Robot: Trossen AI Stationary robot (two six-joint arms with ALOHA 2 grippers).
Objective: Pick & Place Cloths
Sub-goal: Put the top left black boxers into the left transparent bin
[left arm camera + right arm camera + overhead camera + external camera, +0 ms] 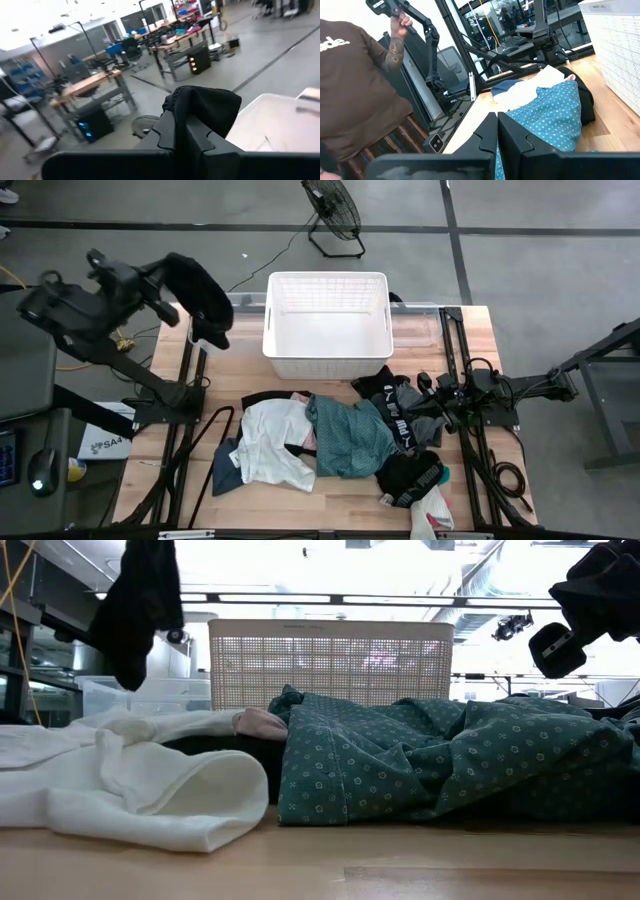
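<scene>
A black cloth (203, 300) is held clamped by the left gripper (168, 298), raised left of the white basket (327, 325); the right gripper (432, 392) is closed empty, right of the basket.

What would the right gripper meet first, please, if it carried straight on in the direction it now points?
Most likely the teal-green dotted cloth: the right gripper, jaws shut, aims along the table at the pile, and that cloth lies directly ahead. Whether it would hit the fabric or skim just over it is hard to judge.

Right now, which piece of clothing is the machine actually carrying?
Find the white lattice basket at the table's far edge. Just off its left side, the left pincer is raised, shut on a black cloth that hangs limp. It is the only garment off the table; the others lie heaped in front of the basket.
</scene>
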